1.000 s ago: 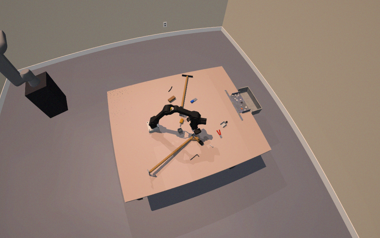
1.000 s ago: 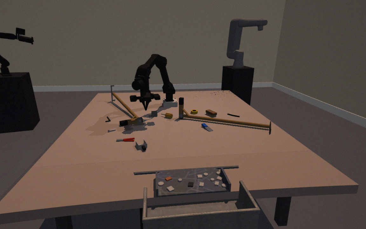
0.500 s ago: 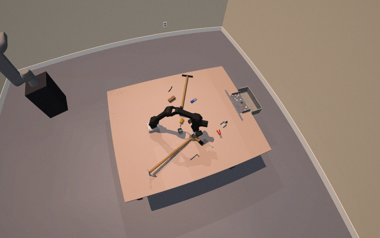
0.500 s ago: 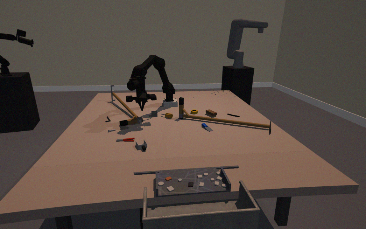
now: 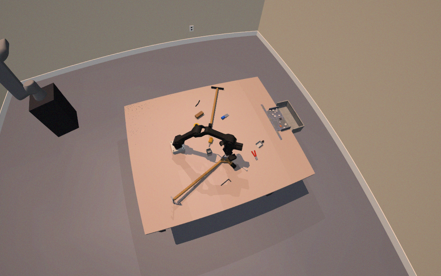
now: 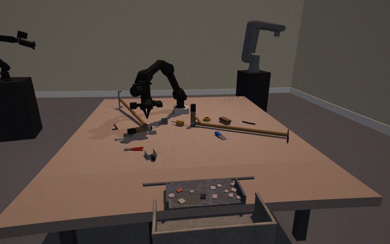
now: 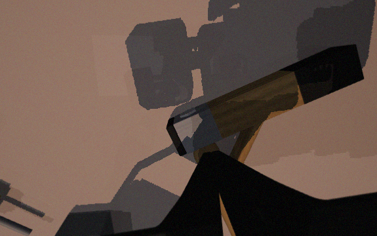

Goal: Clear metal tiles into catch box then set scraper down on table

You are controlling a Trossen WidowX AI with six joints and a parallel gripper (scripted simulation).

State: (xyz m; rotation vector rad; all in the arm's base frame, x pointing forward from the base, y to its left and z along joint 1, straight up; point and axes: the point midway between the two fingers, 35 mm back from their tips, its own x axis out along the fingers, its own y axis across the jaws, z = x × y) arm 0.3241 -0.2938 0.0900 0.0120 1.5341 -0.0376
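Note:
My gripper (image 5: pixel 226 157) (image 6: pixel 147 117) (image 7: pixel 211 159) is shut and empty, hanging above the grip end of one long wooden-handled tool (image 5: pixel 198 180) (image 6: pixel 132 111) (image 7: pixel 254 102). That tool has a grey metal head at its far end and a black-tipped crosspiece below my fingertips. A second long tool (image 5: pixel 214 106) (image 6: pixel 245 129) with a thin black head lies on the other side, its crosspiece upright. The steel bench plate (image 6: pixel 190 185) carries several pale tiles (image 6: pixel 212 187), an orange tile (image 6: pixel 179 190) (image 5: pixel 280 125) and a dark tile (image 6: pixel 203 196). The catch box (image 5: pixel 296 114) (image 6: pixel 214 235) adjoins its far end, beyond the table edge.
Red-handled pliers (image 5: pixel 254 154) (image 6: pixel 137 148) and a grey bracket (image 6: pixel 148 156) lie between my gripper and the plate. A yellow pronged object (image 5: pixel 210 140) (image 6: pixel 179 123), a blue-handled tool (image 5: pixel 224 117) (image 6: pixel 218 133) and a brown block (image 5: pixel 199 114) (image 6: pixel 225 120) lie near the second tool.

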